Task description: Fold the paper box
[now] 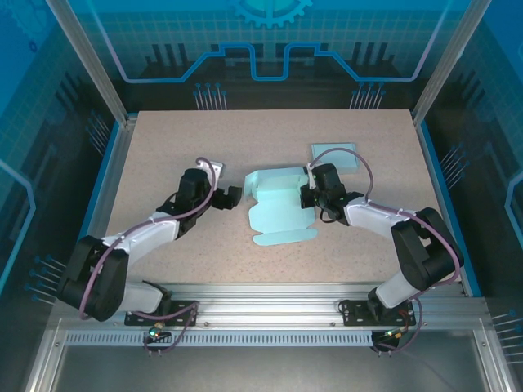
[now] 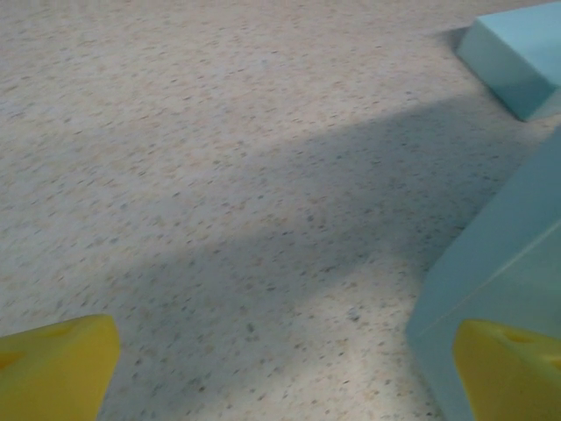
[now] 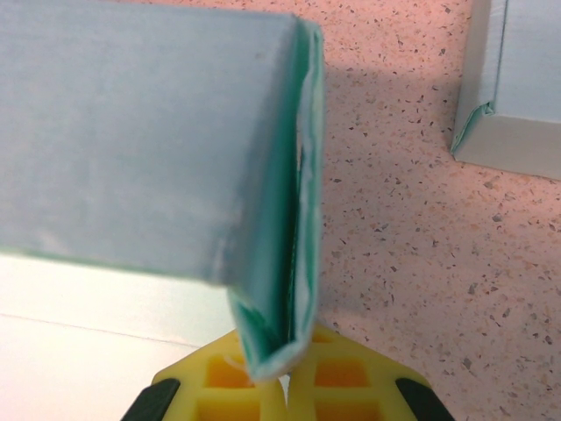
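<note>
Progress partial. At the left, the left claw (image 1: 234,196) stands with its yellow fingers (image 2: 54,370) spread wide and empty, just beside the left end of the pale teal paper box blank (image 1: 276,211). The blank lies at the middle of the speckled beige worktop (image 1: 163,147).

Judged from the overhead view, the blank is only part-formed. Its far end is raised into a wall, while the base panel and the near flap (image 1: 286,237) lie flat.

To the right, the right claw (image 3: 279,386) is clamped on a doubled-over side wall of the blank, the folded edge pinched between its yellow pads (image 3: 215,395).

Further right and farther back, a second pale teal box (image 1: 335,155), seemingly already made up, sits apart.

Outstanding, in my judgement: raising the other walls, tucking the flaps and closing.

Limits of inspection:
- From above, the right claw and wrist cover the blank's right edge.
- The left wrist view cuts the blank down to a single face at its right margin.
- Creases and locking tabs are too faint to trace.
- Whether the second box is a lid or a complete box cannot be told.
</note>
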